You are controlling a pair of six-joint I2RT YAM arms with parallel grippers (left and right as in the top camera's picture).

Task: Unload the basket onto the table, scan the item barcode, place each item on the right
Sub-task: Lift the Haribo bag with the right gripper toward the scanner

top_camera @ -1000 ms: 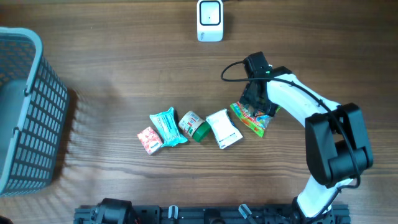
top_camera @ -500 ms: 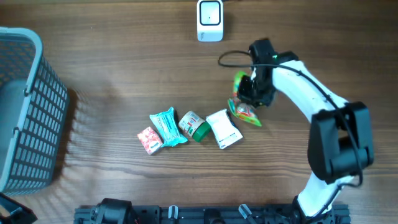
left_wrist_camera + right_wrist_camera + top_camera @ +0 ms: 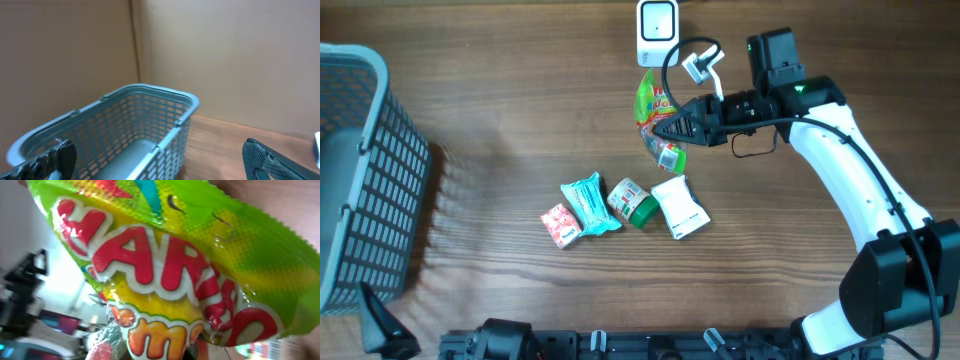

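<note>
1. The candy bag [image 3: 653, 108] is held off the counter [image 3: 520, 120] by the right claw [image 3: 672, 129], which is clamped tight on a thin part of the film. The bag hangs just in front of the scanner [image 3: 658, 33], not touching it.
2. A slip is the main risk: only a small pinch of slack, glossy film is gripped, so a quick turn of the wrist could let the bag slide out or swing.
3. A failed read is also likely. The printed front [image 3: 165, 270] is turned to the right wrist camera, and which face the scanner sees cannot be told; a creased or tilted barcode would not be read.
4. The scanner could be knocked if the bag is pushed further — little room is left between them.
5. The left claw [image 3: 160, 162] is spread fully wide and holds nothing; it is kept beside the basket [image 3: 150, 115].
6. Against a second ago: the bag then lay on the counter at the right end of the row of packets [image 3: 620, 205] with the claw over it — now it is lifted and carried up to the scanner, and the claw is closed on it.
</note>
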